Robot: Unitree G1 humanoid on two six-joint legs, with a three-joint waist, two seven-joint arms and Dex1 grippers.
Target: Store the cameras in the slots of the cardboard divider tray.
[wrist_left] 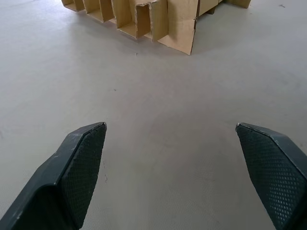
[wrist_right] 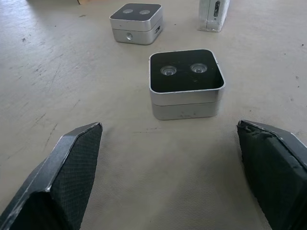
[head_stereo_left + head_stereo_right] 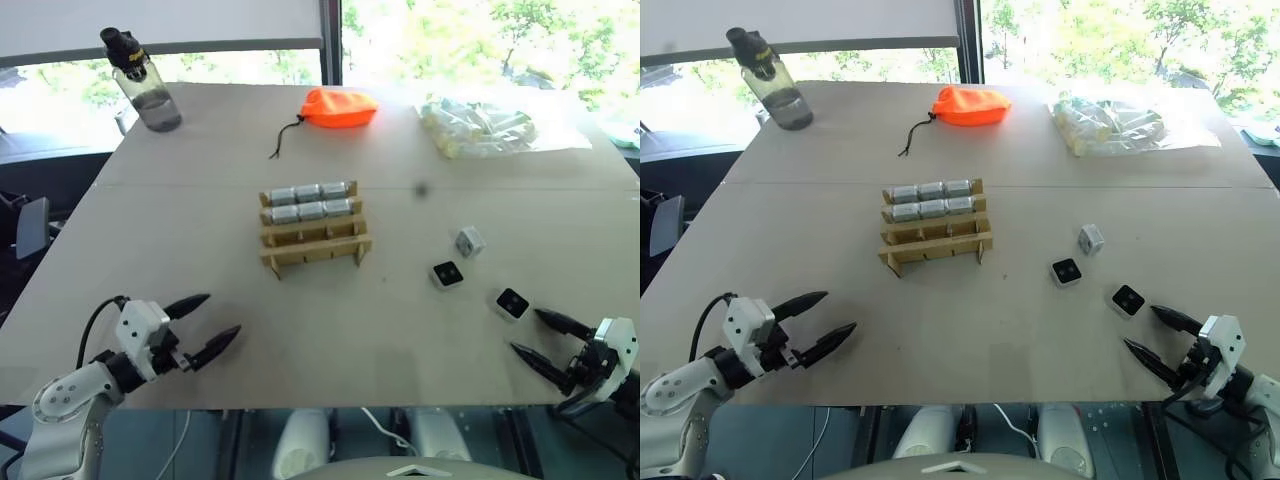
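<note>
The cardboard divider tray (image 3: 315, 250) stands mid-table, its two far rows filled with several silver cameras (image 3: 308, 192) and its two near rows bare. Three loose cameras lie on the table to its right: one on its side (image 3: 469, 241), one black face up (image 3: 446, 274), and the nearest (image 3: 512, 303), also black face up. My right gripper (image 3: 534, 334) is open just short of that nearest camera (image 2: 186, 83), which lies a little beyond its fingertips. Near the table's front left my left gripper (image 3: 213, 319) hangs open with nothing in it, pointing toward the tray (image 1: 168, 24).
An orange drawstring pouch (image 3: 340, 108) lies at the back centre. A clear bag of pale items (image 3: 480, 127) is at the back right, a water bottle (image 3: 143, 82) at the back left. The table's front edge runs just beneath both grippers.
</note>
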